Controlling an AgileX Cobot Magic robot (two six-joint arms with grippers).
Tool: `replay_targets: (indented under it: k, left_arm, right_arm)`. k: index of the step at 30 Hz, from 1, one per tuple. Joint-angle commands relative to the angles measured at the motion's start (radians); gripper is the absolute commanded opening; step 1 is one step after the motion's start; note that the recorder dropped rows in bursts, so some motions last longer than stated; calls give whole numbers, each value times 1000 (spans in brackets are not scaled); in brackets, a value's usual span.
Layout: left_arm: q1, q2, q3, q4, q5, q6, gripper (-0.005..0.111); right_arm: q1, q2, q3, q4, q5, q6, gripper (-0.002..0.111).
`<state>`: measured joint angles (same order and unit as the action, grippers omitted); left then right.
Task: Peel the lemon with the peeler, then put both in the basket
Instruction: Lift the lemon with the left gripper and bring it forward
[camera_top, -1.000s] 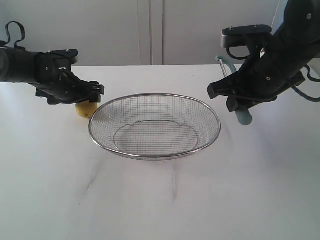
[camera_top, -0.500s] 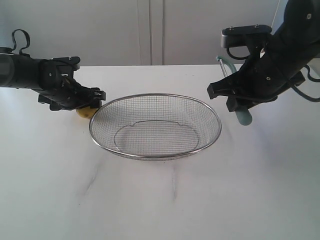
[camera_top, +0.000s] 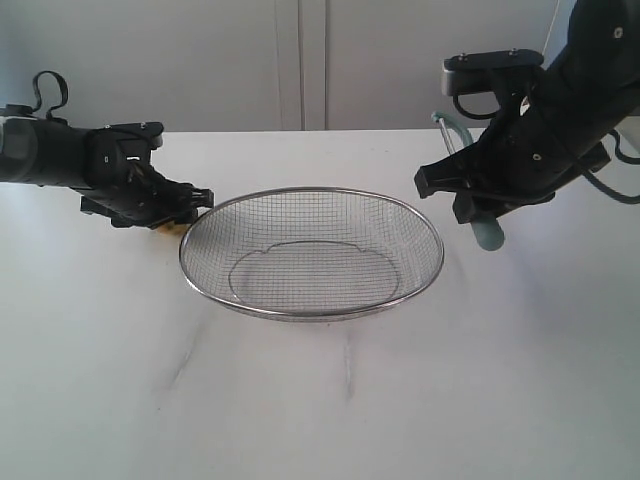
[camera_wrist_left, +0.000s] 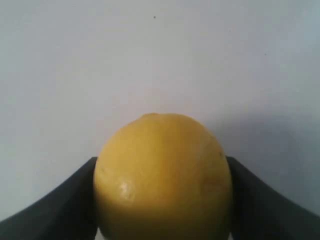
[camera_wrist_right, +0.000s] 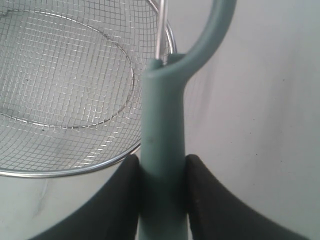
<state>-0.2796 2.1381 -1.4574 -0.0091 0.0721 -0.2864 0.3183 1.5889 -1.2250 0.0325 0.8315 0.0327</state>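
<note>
**Lemon clasped at the basket's edge, peeler held on the far side**

The lemon (camera_wrist_left: 162, 175) sits on the white bench (camera_top: 350, 400), just outside the basket (camera_top: 310, 188) at about 10 o'clock from the basket's centre in the exterior view. From there only a sliver of yellow shows under the left gripper (camera_top: 180, 203). In the left wrist view its smooth skin fills the space between the two dark fingers (camera_wrist_left: 75, 200), which lie against its two sides, so the gripper is clasped on the fruit.

The wire-mesh basket stands upright mid-bench, with nothing inside it.

The peeler (camera_wrist_right: 160, 100) is at about 2 o'clock from the basket's centre, just beyond the rim. The right gripper (camera_wrist_right: 161, 170) is clamped on its pale teal handle, one pad on each side. In the exterior view the butt of the handle sticks out of the gripper toward 5 o'clock, and the curved head rises toward 11 o'clock. The two arms are well apart, with the basket between them.
</note>
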Motion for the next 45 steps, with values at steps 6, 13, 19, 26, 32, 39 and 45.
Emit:
replay_targets:
  k: [6, 13, 19, 26, 32, 39, 45]
  left_arm:
    - [38, -191, -1, 47, 225, 69, 0]
    - [36, -406, 119, 51, 250, 195, 0]
    - [36, -685, 378, 46, 202, 286, 0]
    - [-8, -988, 600, -62, 185, 489, 0]
    - [-116, -1159, 734, -266, 183, 881, 0]
    - [-197, -1247, 815, -872, 199, 1597, 0]
    - [-202, -1247, 815, -1185, 288, 1923, 0]
  right_arm:
    - [0, -3, -10, 1, -10, -10, 0]
    - [0, -3, -10, 1, -10, -10, 0]
    - [0, -3, -10, 1, -10, -10, 0]
    - [0, -3, -10, 1, -10, -10, 0]
    - [0, -3, -10, 1, -10, -10, 0]
    - [0, -3, -10, 1, -10, -10, 0]
    - [0, -3, -10, 1, -10, -10, 0]
